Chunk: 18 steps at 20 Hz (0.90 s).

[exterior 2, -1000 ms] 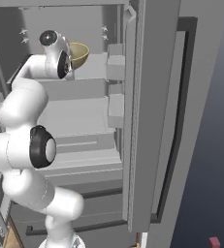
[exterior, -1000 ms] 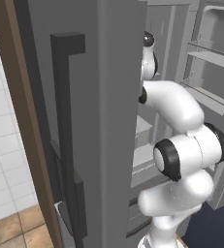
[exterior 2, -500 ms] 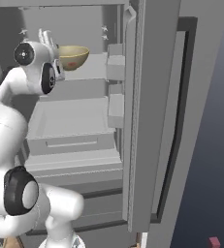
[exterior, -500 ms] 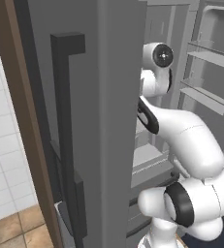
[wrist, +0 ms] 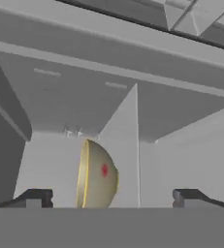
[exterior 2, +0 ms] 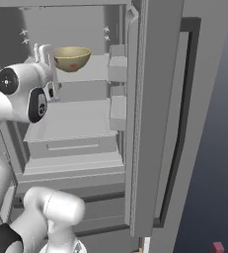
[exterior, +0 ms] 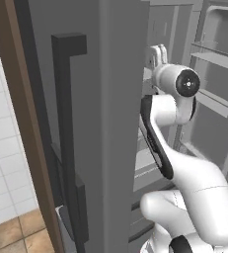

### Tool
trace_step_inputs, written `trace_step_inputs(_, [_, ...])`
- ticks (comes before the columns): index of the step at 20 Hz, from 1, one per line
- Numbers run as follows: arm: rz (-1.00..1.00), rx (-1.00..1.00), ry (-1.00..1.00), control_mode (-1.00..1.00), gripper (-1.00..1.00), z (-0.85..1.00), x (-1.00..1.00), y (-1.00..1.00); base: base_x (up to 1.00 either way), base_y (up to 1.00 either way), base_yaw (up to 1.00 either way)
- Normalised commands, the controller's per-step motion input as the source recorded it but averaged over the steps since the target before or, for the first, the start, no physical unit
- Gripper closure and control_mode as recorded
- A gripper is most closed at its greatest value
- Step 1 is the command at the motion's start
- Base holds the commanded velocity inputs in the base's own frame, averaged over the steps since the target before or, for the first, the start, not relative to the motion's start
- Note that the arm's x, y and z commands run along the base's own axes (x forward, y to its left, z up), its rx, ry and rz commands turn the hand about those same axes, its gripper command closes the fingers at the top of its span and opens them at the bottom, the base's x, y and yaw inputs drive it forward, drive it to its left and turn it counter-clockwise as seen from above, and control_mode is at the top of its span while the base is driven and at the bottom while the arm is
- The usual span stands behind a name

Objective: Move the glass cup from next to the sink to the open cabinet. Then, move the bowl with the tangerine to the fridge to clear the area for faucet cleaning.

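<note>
Tan and gold-rimmed, the bowl (exterior 2: 71, 58) sits on the fridge's upper shelf (exterior 2: 93, 69), just ahead of the end effector (wrist: 112, 196), whose jaws stand wide and empty.

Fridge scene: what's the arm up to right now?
The arm is drawing back out of the open fridge. The bowl sits on an upper shelf inside. The end effector is open, one finger tip on each side of the bowl in the hand view, not gripping it. The bowl looks placed, with the arm up by the shelf. Whether the tangerine is in the bowl cannot be told from here.
</note>
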Motion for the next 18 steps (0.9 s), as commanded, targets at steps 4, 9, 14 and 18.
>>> trace_step_inputs(4, [-0.13, 0.26, 0.41, -1.00, -1.00, 0.09, -1.00, -0.58, 0.00, 0.00, 0.00])
trace_step_inputs(9, [-0.06, 0.13, 0.61, -1.00, -1.00, 0.04, -1.00, -0.57, 0.00, 0.00, 0.00])
trace_step_inputs(14, [0.00, -0.01, 0.59, -1.00, -1.00, -0.44, -1.00, -0.26, 0.00, 0.00, 0.00])
trace_step_inputs(18, [0.00, -0.15, 0.29, -1.00, -1.00, -0.99, -0.97, 0.00, 0.00, 0.00, 0.00])
